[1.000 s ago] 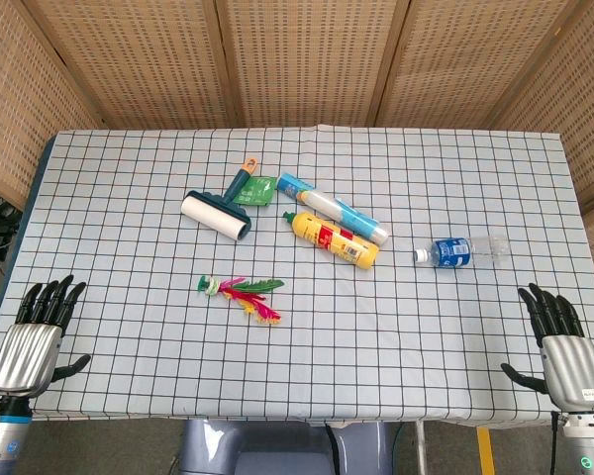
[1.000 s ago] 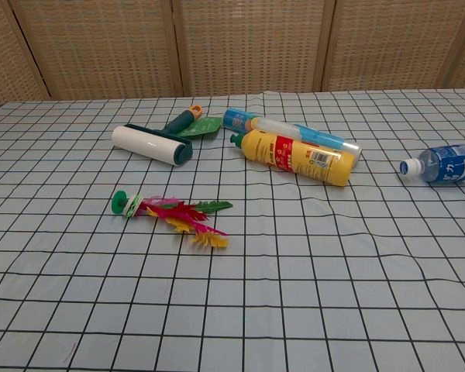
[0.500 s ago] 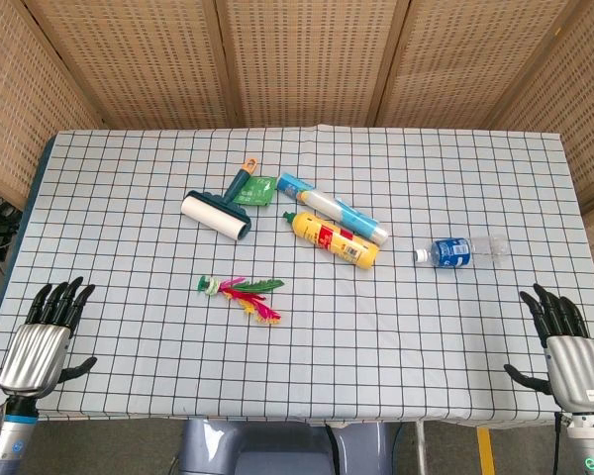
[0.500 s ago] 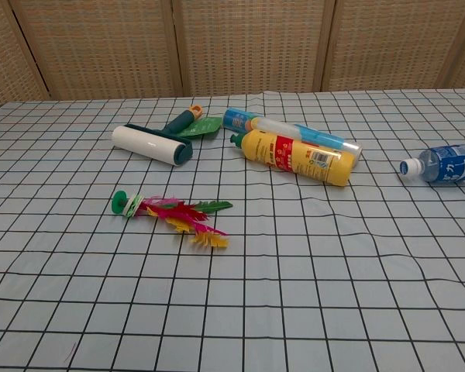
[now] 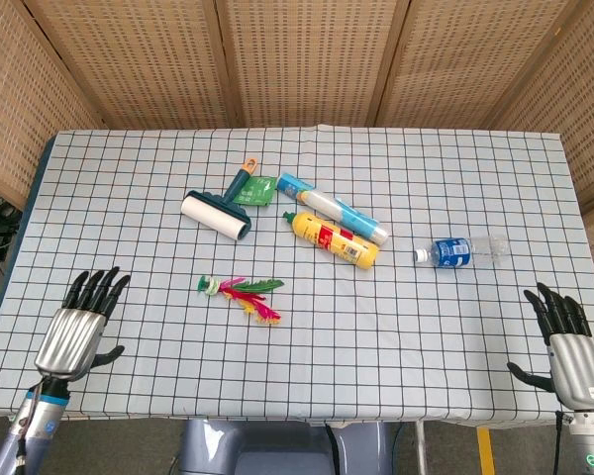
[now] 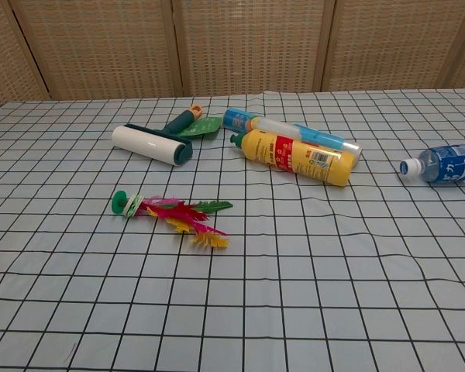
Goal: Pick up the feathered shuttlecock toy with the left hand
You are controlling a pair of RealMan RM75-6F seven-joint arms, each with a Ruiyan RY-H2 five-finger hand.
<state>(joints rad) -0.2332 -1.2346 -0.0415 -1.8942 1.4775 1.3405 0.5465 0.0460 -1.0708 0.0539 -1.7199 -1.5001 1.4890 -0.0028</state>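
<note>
Writing shows on the yellow bottle [image 6: 296, 157], which wears a red and white label, and on the blue label of the clear water bottle [image 6: 443, 164], but none of it is sharp enough to read; the same goes for the blue and white tube [image 6: 294, 132] lying just behind the yellow bottle and touching it. All three containers lie on their sides on the checked worktop [image 5: 396, 327]; the water bottle's far end looks see-through, and whether it holds anything cannot be told. Only the head view shows the hands whole, the chest view just a dark fingertip of the left one: the left hand [image 5: 77, 329] hangs over the near left edge of the worktop with fingers [image 5: 100, 287] spread and nothing in them, and the right hand [image 5: 569, 346] sits over the near right corner, fingers likewise apart and empty. The feathered shuttlecock toy [image 5: 240, 295] lies flat, ahead and to the right of the left hand, well apart from it, green base toward the left hand's side. Farther from that hand lie a lint roller [image 5: 221, 210] and a small green packet [image 5: 258, 189] beside its handle. The chest view shows the feathers' pink, yellow and green colours closer.
</note>
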